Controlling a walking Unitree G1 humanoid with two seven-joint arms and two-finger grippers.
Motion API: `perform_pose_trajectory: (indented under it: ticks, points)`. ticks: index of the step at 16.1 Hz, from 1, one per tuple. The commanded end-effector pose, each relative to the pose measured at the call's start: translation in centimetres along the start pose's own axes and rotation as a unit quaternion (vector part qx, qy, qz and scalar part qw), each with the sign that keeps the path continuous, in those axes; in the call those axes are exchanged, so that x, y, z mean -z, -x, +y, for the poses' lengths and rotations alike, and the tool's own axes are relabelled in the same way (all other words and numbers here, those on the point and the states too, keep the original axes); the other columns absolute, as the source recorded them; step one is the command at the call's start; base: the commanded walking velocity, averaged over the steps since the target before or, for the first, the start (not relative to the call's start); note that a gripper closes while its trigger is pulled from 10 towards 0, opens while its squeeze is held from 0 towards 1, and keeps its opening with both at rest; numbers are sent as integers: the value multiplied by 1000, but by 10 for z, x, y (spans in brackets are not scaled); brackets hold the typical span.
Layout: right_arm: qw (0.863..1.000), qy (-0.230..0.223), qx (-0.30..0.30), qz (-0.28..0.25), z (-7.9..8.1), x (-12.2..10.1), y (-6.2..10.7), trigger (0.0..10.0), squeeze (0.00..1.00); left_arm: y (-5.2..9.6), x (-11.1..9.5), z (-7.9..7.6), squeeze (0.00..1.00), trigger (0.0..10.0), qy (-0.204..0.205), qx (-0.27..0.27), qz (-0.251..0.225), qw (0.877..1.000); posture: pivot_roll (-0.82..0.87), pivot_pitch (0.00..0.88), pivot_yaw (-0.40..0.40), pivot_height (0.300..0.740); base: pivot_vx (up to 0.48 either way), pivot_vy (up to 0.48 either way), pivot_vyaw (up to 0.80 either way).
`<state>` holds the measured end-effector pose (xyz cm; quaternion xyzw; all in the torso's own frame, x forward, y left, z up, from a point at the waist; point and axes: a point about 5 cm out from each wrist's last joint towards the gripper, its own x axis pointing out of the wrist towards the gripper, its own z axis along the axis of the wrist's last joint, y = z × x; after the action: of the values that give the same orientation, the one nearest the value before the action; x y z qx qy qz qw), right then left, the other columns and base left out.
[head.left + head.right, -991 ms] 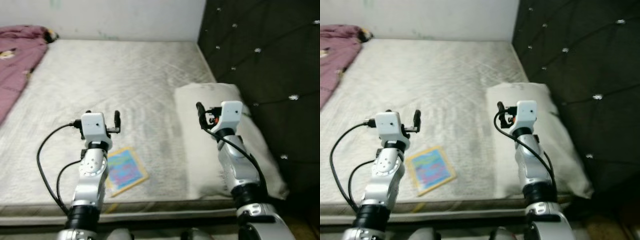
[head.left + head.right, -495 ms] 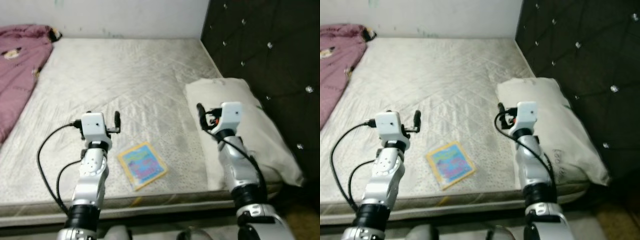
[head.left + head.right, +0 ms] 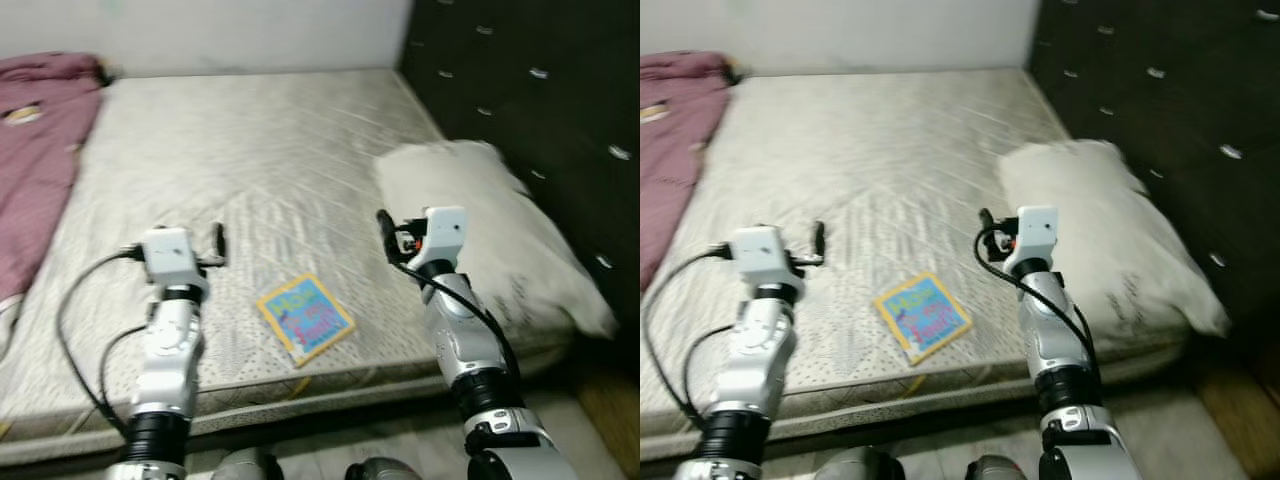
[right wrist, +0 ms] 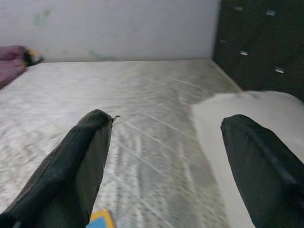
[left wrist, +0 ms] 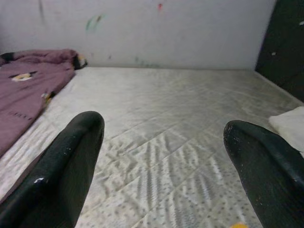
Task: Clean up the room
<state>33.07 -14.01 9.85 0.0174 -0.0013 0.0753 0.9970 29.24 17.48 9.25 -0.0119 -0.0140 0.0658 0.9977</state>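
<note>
Book, brightly coloured and flat on the bare mattress, is what I take to be the item to tidy; it lies near the bed's front edge, between my two arms and slightly nearer the right one. A white pillow sits against the dark tufted headboard on my right, and a purple blanket is bunched at the far left of the bed.

My left hand hovers over the mattress with its fingers spread wide and nothing between them. My right hand is likewise released and empty, held above the mattress just beside the pillow's edge; a yellow-and-blue corner at the foot of its wrist view is probably the book, though too little shows to be sure.

To do this well I would bring the right hand down over the book's near edge, since a thin flat cover gives the fingers little to bite. I judge the better course is to nudge it toward the mattress edge until one side overhangs, then close on that side. Pressing straight down risks the soft surface giving way and the fingers skating off.
</note>
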Motion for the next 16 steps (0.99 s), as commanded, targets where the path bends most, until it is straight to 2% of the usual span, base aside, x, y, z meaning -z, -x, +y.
perform_pose_trajectory:
  ticks: [1,3,8,16]
  points:
    - [1000,5,10,-1,-7,-2,1,10000,0,0,-3,-7,0,10000,15,17,0,1000,-38,0,2,740,0,0,0]
    - [1000,7,11,-1,-8,-1,2,10000,0,1,-2,-8,0,10000,16,18,4,1000,-42,0,1,740,0,0,0]
    - [1000,12,11,1,-10,-1,3,10000,0,0,-1,-6,0,10000,23,9,8,1000,-43,0,-2,740,0,441,0]
    - [1000,14,8,-2,-12,-3,2,10000,0,0,-3,-7,0,10000,18,13,-3,1000,-44,0,-4,740,0,0,0]
